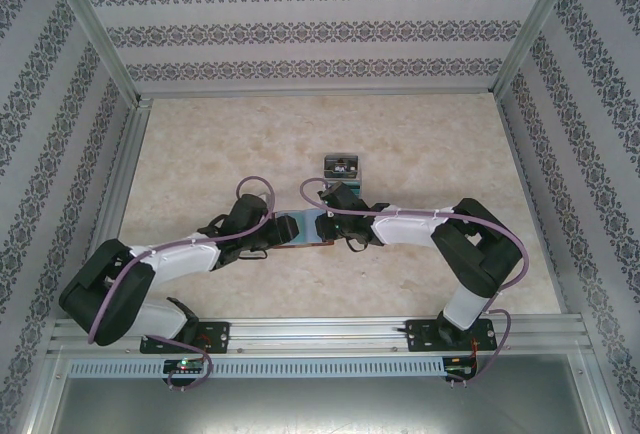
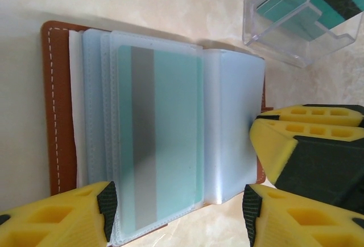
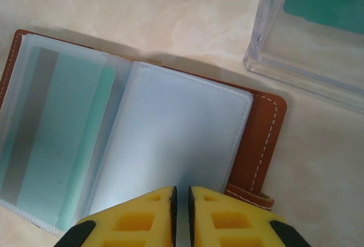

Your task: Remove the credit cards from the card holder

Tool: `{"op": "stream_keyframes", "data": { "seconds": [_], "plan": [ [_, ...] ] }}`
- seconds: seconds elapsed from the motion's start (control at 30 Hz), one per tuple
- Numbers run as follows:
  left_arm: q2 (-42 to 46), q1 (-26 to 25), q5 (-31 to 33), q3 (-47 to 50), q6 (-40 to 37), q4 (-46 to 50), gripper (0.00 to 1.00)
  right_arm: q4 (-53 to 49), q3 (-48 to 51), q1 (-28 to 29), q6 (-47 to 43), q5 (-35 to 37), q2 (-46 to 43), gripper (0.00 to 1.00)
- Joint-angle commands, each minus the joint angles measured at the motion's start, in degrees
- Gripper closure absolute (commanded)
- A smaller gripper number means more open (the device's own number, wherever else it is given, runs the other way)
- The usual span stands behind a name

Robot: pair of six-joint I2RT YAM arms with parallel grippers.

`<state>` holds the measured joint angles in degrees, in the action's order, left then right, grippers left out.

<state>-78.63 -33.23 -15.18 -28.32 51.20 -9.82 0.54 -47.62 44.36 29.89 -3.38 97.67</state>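
Now, card holder (image 2: pixel 57 116): open, tabletop (image 1: pixel 200 144) centre.
Left claw (image 2: pixel 177 201): I see it apart over sleeves (image 2: pixel 159 139).
Right claw (image 3: pixel 182 196): nearly together.

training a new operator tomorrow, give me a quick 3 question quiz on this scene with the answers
1. True or false: the card holder is folded shut.
2. What colours is the card showing inside it?
3. The left gripper is: A open; B shut on the card; C shut on nothing.

Key
1. False, it lies open.
2. Teal with a grey stripe.
3. A
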Motion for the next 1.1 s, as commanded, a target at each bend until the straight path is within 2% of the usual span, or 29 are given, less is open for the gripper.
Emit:
{"op": "stream_keyframes", "data": {
  "seconds": [0.0, 0.37, 0.63, 0.83, 1.07],
  "plan": [
    [-1.5, 0.7, 0.1, -1.3, -1.1, -0.9, 0.37, 0.4, 0.9, -0.4, 0.9, -1.0, 0.7, 0.83],
    [-2.4, 0.7, -5.0, -0.7, -0.7, -7.7, 0.35, 0.6, 0.7, -0.5, 1.2, -1.3, 1.6, 0.82],
    [-1.8, 0.4, -10.0, -1.0, -0.8, -12.9, 0.20, 0.6, 0.5, -0.6, 1.6, -1.5, 2.0, 0.82],
    [-2.6, -2.1, -11.9, -3.9, -0.7, -15.7, 0.19, 1.2, 1.0, -1.4, 2.9, -1.8, 2.0, 0.82],
    [-4.2, -4.0, -11.9, -6.7, -0.8, -15.2, 0.19, 5.7, 7.2, -5.7, 6.3, -0.2, -5.0, 0.82]
  ]
}}
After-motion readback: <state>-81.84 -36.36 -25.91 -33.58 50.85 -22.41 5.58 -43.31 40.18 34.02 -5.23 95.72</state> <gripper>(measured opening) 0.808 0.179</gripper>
